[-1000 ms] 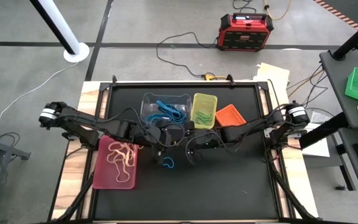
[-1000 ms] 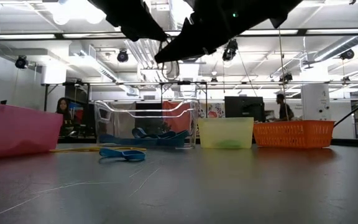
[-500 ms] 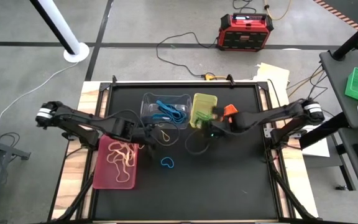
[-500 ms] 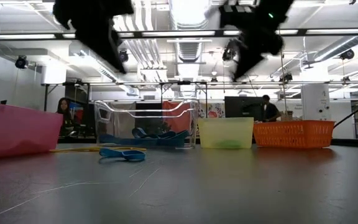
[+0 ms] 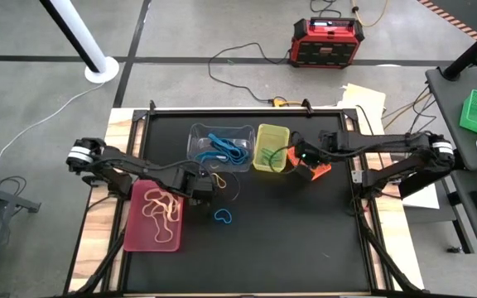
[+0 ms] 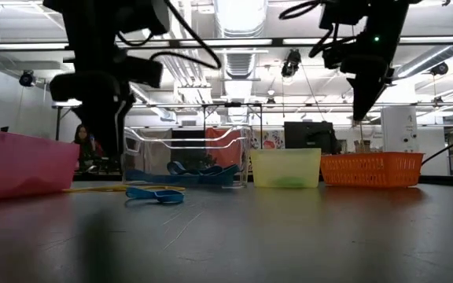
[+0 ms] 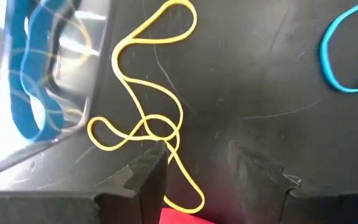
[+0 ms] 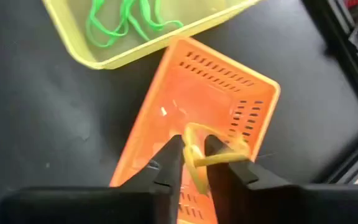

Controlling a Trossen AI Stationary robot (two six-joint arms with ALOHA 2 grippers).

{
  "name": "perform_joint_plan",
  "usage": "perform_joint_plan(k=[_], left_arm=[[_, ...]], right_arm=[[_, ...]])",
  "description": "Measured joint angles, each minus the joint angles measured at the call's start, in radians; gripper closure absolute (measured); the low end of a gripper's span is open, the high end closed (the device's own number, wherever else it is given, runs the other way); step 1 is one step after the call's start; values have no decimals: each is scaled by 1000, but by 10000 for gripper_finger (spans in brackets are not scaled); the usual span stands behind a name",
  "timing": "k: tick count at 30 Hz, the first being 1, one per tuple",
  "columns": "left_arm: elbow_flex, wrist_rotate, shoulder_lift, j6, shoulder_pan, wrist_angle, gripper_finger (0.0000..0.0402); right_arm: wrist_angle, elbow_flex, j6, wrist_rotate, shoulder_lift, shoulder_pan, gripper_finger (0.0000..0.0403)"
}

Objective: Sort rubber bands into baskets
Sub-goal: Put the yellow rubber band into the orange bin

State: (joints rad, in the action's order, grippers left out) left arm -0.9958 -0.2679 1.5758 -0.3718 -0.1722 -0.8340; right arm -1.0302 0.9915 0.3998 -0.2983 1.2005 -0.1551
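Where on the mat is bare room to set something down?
The near half of the black mat, below the loose blue band and right of the pink tray, is bare. It is crowded along the far row: clear tub, yellow-green bin, orange bin.

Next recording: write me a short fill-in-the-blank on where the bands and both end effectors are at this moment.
1. The right end effector, over the orange bin, pinches a ____ band.
2. The green bands lie in the ____ bin.
3. The left end effector, fingers apart, hangs over a yellow band lying beside the ____ tub.
4. One loose ____ band lies on the black mat, apart from every basket.

Missing words: yellow; yellow-green; clear; blue
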Motion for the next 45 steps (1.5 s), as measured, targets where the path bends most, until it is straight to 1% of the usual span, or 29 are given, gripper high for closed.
perform_joint_plan(k=[5,8,11,15,19,22,27,31,34,38,40,42,45], left_arm=[[0,7,22,-30,0,-15,247],[0,8,24,-71,0,-34,247],[1,8,22,-130,-1,-47,247],[1,8,24,-230,-1,-57,247],[2,5,25,-301,0,-75,243],[4,-10,25,-311,2,-71,238],[5,-11,70,-303,18,-27,235],[5,-13,146,-259,43,-23,235],[4,-33,186,-239,53,-20,235],[0,-37,207,-235,59,-20,236],[0,-37,207,-235,59,-18,243],[2,-36,205,-227,59,-12,259],[4,-36,206,-216,60,-5,304]], right_arm=[[4,-16,-28,3,-16,-69,292],[11,-18,-44,4,-11,-81,259],[35,-18,-59,21,-10,-75,236],[88,-18,-71,71,-10,-61,219],[149,-19,-105,97,-11,-48,214],[175,-19,-123,97,-11,-41,214],[185,-19,-131,97,-10,-39,213],[185,-19,-131,97,-10,-37,213],[185,-19,-131,98,-10,-37,213],[184,-19,-127,98,-10,-37,213],[184,-19,-126,100,-10,-37,213],[184,-19,-126,101,-10,-37,214],[185,-19,-124,124,-10,-37,214]])
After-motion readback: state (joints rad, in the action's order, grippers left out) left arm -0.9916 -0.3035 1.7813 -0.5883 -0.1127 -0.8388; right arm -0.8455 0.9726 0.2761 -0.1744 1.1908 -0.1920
